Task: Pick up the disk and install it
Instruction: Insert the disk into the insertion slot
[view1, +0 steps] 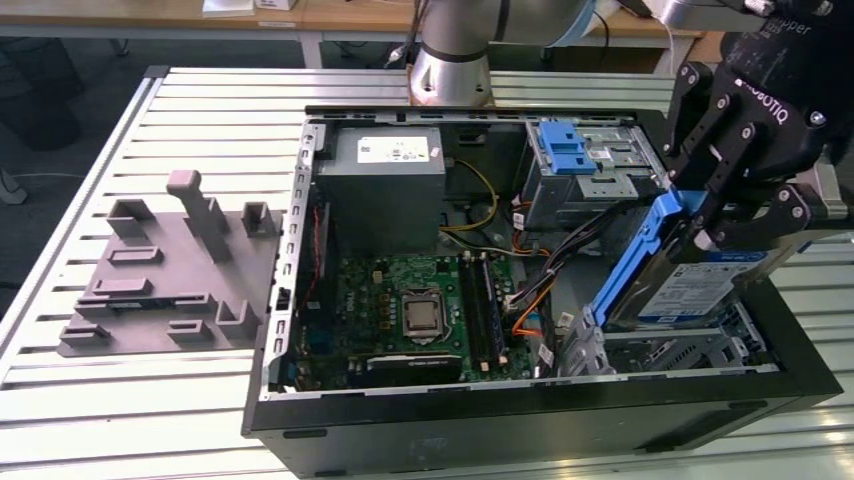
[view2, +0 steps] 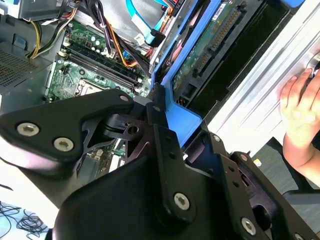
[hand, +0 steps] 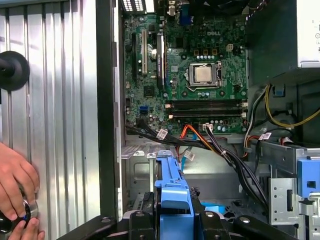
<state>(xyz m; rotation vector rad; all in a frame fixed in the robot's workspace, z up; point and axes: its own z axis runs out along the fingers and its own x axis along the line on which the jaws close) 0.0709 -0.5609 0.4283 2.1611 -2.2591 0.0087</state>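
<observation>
Disk (view1: 683, 288), one, blue-railed, aslant in one open computer case (view1: 534, 415), tight in the jaws of one gripper (view1: 705, 212).

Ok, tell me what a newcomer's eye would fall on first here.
The black claw grips the blue-railed disk, held tilted at the open computer case's corner on the exterior view's right. Inside the case lies the green motherboard, its silver processor exposed. In the first wrist view a person's hand rests on the slatted table beside the case.
</observation>
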